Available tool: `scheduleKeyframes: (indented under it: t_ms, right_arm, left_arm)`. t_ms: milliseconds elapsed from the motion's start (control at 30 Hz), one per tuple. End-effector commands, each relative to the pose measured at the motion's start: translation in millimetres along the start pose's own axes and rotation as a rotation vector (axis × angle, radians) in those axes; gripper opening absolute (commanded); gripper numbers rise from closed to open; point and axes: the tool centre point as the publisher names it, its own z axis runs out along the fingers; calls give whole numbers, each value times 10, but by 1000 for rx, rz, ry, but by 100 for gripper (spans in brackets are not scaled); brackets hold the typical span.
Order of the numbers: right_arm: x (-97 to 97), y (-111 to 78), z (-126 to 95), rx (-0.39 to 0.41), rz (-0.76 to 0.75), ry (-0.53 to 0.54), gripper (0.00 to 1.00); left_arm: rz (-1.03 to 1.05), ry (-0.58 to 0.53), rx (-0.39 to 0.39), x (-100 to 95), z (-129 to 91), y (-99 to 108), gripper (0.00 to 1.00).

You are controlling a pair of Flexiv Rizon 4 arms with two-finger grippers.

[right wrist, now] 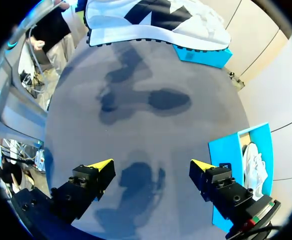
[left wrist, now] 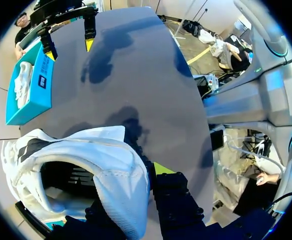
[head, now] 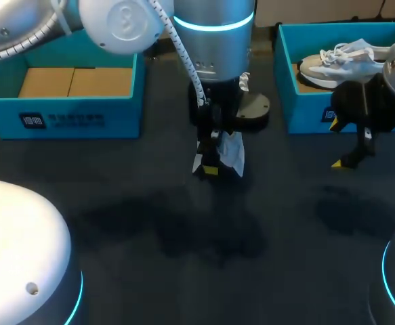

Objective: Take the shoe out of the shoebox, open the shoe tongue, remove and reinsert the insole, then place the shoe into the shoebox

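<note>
My left gripper (head: 209, 166) hangs over the table's middle, shut on the collar of a white shoe (head: 234, 152) lifted off the surface. In the left wrist view the shoe (left wrist: 85, 155) fills the space at the gripper (left wrist: 135, 175), its opening facing the camera; one yellow fingertip (left wrist: 161, 168) shows outside the collar and the other is hidden. A second white shoe (head: 343, 57) lies in the blue shoebox (head: 305, 118) at the right. My right gripper (head: 343, 143) stands open and empty in front of that box. From the right wrist view (right wrist: 151, 165) the held shoe (right wrist: 156, 20) hangs ahead.
A second blue shoebox (head: 75, 118) with a bare cardboard floor stands at the back left. The left arm's thick body (head: 214, 40) rises between the two boxes. The dark tabletop (head: 183, 230) stretches toward the front.
</note>
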Motion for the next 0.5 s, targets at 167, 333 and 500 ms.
scheduleKeyframes:
  t_ms: [167, 333, 500]
  right_arm:
    - [5, -2, 7, 1, 0, -1, 100]
    - [5, -2, 7, 1, 0, -1, 100]
    - [5, -2, 7, 1, 0, -1, 100]
  left_arm:
    - [21, 3, -13, -3, -94, 464, 0]
    - [20, 12, -12, -74, -132, 697, 0]
    - [21, -3, -7, -113, -197, 981, 0]
